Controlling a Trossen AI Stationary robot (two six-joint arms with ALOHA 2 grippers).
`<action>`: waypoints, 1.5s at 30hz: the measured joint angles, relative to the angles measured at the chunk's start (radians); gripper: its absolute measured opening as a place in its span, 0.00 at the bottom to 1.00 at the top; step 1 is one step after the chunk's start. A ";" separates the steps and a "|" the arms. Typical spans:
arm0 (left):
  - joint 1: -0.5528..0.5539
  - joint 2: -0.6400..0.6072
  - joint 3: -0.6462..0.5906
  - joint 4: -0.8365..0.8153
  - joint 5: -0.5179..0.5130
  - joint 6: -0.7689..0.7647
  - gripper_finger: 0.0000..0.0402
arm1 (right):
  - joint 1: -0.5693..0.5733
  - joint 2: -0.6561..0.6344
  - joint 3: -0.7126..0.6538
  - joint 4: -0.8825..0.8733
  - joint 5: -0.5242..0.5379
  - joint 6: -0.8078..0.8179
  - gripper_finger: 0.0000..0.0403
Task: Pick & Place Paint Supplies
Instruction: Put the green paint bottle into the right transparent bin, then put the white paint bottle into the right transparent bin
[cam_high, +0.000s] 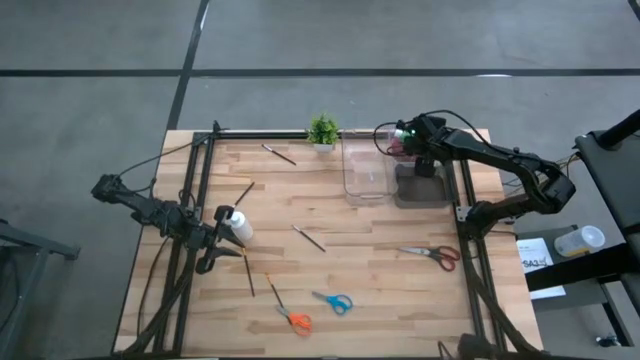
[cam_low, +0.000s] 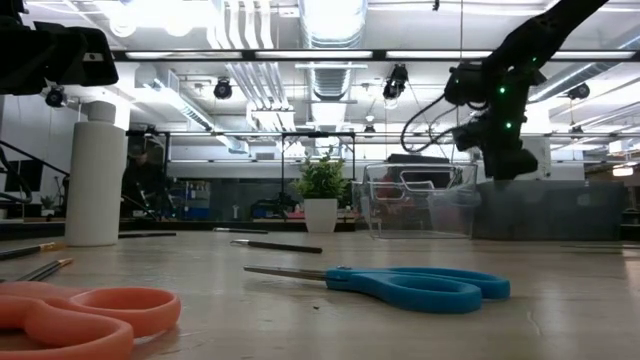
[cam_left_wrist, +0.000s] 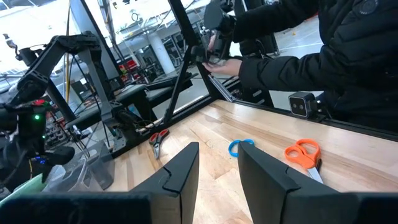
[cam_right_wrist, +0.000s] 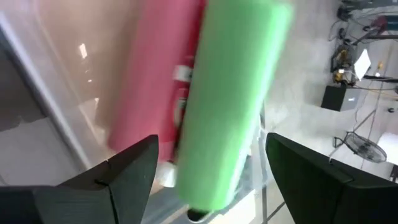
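Observation:
My right gripper (cam_right_wrist: 212, 140) hangs open over the far right corner of the table (cam_high: 400, 137), slanting down. A green bottle (cam_right_wrist: 233, 99) shows blurred between its spread fingers, with gaps on both sides, beside a pink-red bottle (cam_right_wrist: 155, 87) behind a clear plastic wall. A white bottle (cam_high: 238, 226) stands upright on its base by my left gripper (cam_left_wrist: 217, 177), which is level and open with nothing between its fingers. Several thin brushes (cam_high: 308, 237) lie flat on the wood.
A clear bin (cam_high: 365, 170) and a dark bin (cam_high: 420, 188) stand at the far right, a small potted plant (cam_high: 322, 130) beside them. Scissors lie about: blue (cam_high: 333, 302), orange (cam_high: 293, 320), dark-handled (cam_high: 435, 255). A person in a dark jacket (cam_left_wrist: 336, 56) stands by the table.

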 joint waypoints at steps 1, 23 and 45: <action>0.000 0.000 0.000 0.000 0.000 0.000 0.29 | 0.002 -0.010 0.008 -0.005 0.001 0.008 0.73; 0.000 0.000 0.000 0.000 0.000 0.000 0.29 | 0.159 -0.247 0.251 -0.077 -0.271 0.516 0.73; 0.000 0.000 0.000 0.000 0.000 0.000 0.29 | 0.523 -0.289 0.124 0.165 -0.444 0.807 0.73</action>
